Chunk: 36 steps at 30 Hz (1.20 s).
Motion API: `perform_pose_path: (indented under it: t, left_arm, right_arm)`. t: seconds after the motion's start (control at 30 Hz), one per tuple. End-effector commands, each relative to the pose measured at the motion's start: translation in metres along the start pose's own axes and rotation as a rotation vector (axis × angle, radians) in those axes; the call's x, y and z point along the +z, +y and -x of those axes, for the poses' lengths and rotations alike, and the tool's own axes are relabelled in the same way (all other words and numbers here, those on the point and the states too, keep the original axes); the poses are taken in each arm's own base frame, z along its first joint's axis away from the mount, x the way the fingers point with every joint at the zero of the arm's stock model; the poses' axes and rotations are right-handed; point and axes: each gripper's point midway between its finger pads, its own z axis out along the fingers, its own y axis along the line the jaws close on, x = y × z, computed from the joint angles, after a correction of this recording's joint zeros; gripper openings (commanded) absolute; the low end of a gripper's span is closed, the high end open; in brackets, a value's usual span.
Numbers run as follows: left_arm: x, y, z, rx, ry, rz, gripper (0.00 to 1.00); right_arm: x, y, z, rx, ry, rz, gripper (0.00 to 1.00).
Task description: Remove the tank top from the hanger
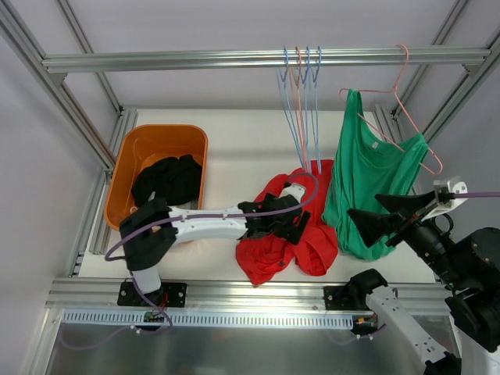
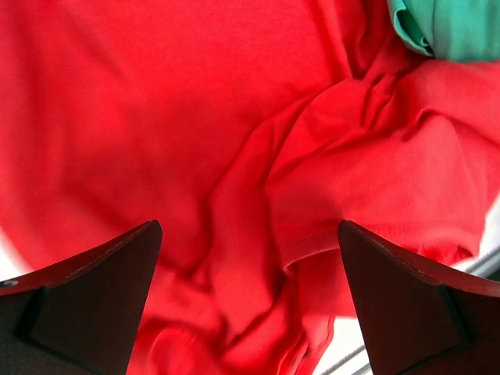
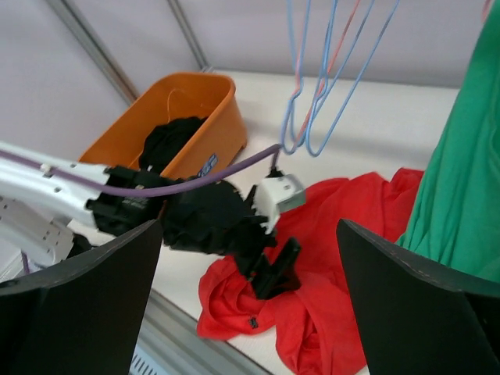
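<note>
The left gripper [image 2: 250, 289] has its two dark jaws spread wide with nothing pinched between them. It points down at a crumpled red garment [image 2: 195, 141], which fills the left wrist view in soft folds. A corner of green cloth shows at the top right of that view.

The right gripper [image 3: 250, 297] also has its jaws spread wide and holds nothing. From above, its black fingers [image 1: 371, 225] overlap the lower right part of the green tank top [image 1: 363, 180]. Whether they touch the cloth cannot be told. In the right wrist view the tank top hangs along the right side, outside the gap between the jaws.

The green tank top is on a pink hanger [image 1: 406, 101], with the straps over the hanger's shoulders. The hanger hooks onto a metal rail [image 1: 195, 58] that runs across above the far edge of the white table [image 1: 242, 148]. The tank top hangs over the right side of the table, with its hem close to the near right corner.

The red garment lies heaped on the table by the near edge, right of centre and just beside the tank top. A cluster of empty hangers [image 1: 301, 101], blue and pink wire, hangs from the rail to the left of the pink hanger. An orange bin [image 1: 125, 164] sits along the left edge of the table, with a black garment [image 1: 168, 180] inside it.
</note>
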Motion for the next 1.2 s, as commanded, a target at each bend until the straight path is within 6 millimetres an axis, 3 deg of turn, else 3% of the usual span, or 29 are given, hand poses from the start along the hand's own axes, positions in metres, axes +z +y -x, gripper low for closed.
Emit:
perform_pose_path:
  t: [0.0, 0.07, 0.17, 0.27, 0.3, 0.4, 0.43, 0.47, 0.53, 0.6, 0.63, 0.7, 0.73, 0.77, 0.83, 0.87, 0.93, 0.97, 1.03, 1.07, 1.13, 1.17]
  left_arm:
    - [0.021, -0.023, 0.008, -0.032, 0.001, -0.048, 0.99]
    - [0.032, -0.019, -0.002, -0.038, 0.019, -0.006, 0.99]
    - [0.055, -0.008, -0.032, -0.043, 0.09, 0.073, 0.99]
    - [0.062, 0.005, -0.054, -0.056, 0.132, 0.152, 0.98]
    - [0.064, 0.015, -0.067, -0.068, 0.149, 0.192, 0.8]
    - [0.06, 0.038, -0.092, -0.105, 0.178, 0.275, 0.4]
    - [0.058, 0.044, -0.097, -0.115, 0.186, 0.294, 0.13]
    - [0.054, 0.049, -0.1, -0.127, 0.188, 0.305, 0.01]
    - [0.043, 0.065, -0.112, -0.162, 0.191, 0.352, 0.0]
    - [0.018, 0.078, -0.111, -0.209, 0.16, 0.377, 0.0]
    - [0.008, 0.085, -0.104, -0.221, 0.122, 0.399, 0.0]
    - [-0.031, 0.096, -0.087, -0.27, 0.042, 0.419, 0.0]
    - [-0.047, 0.104, -0.074, -0.276, -0.031, 0.457, 0.0]
    - [-0.079, 0.112, -0.06, -0.324, -0.089, 0.465, 0.0]
    - [-0.11, 0.12, -0.034, -0.34, -0.19, 0.461, 0.0]
    - [-0.137, 0.119, -0.01, -0.387, -0.27, 0.407, 0.0]
    - [-0.168, 0.125, 0.012, -0.354, -0.335, 0.394, 0.0]
    - [-0.196, 0.128, 0.041, -0.352, -0.416, 0.374, 0.0]
    - [-0.223, 0.132, 0.065, -0.333, -0.465, 0.373, 0.0]
    - [-0.25, 0.134, 0.092, -0.323, -0.527, 0.365, 0.0]
    - [-0.275, 0.135, 0.115, -0.301, -0.573, 0.359, 0.0]
    - [-0.3, 0.134, 0.139, -0.279, -0.624, 0.358, 0.0]
  right_arm:
    - [-0.009, 0.013, -0.022, 0.017, 0.062, 0.086, 1.0]
    - [-0.013, 0.013, -0.03, 0.022, 0.07, 0.088, 1.0]
    - [-0.022, 0.015, -0.033, 0.022, 0.06, 0.098, 1.0]
    - [-0.033, 0.021, -0.03, 0.026, 0.031, 0.128, 1.0]
    - [-0.037, 0.024, -0.029, 0.027, 0.023, 0.142, 1.0]
    - [-0.049, 0.031, -0.023, 0.028, -0.015, 0.169, 1.0]
    - [-0.052, 0.032, -0.021, 0.026, -0.027, 0.171, 1.0]
    - [-0.057, 0.034, -0.019, 0.027, -0.04, 0.178, 1.0]
    - [-0.06, 0.035, -0.019, 0.026, -0.05, 0.181, 1.0]
    - [-0.06, 0.035, -0.02, 0.024, -0.05, 0.186, 1.0]
    - [-0.059, 0.035, -0.022, 0.024, -0.044, 0.185, 1.0]
    - [-0.057, 0.033, -0.026, 0.026, -0.034, 0.183, 1.0]
    - [-0.057, 0.033, -0.028, 0.027, -0.031, 0.186, 1.0]
    - [-0.056, 0.033, -0.029, 0.026, -0.028, 0.186, 0.99]
    - [-0.057, 0.032, -0.03, 0.024, -0.034, 0.18, 1.0]
    - [-0.057, 0.031, -0.03, 0.022, -0.036, 0.178, 1.0]
    - [-0.058, 0.03, -0.029, 0.021, -0.049, 0.172, 0.99]
    - [-0.059, 0.03, -0.029, 0.021, -0.051, 0.175, 0.99]
    - [-0.058, 0.031, -0.027, 0.026, -0.053, 0.177, 1.0]
    - [-0.058, 0.032, -0.027, 0.025, -0.054, 0.179, 1.0]
    - [-0.057, 0.033, -0.025, 0.031, -0.056, 0.185, 1.0]
    - [-0.057, 0.034, -0.025, 0.034, -0.057, 0.19, 0.99]
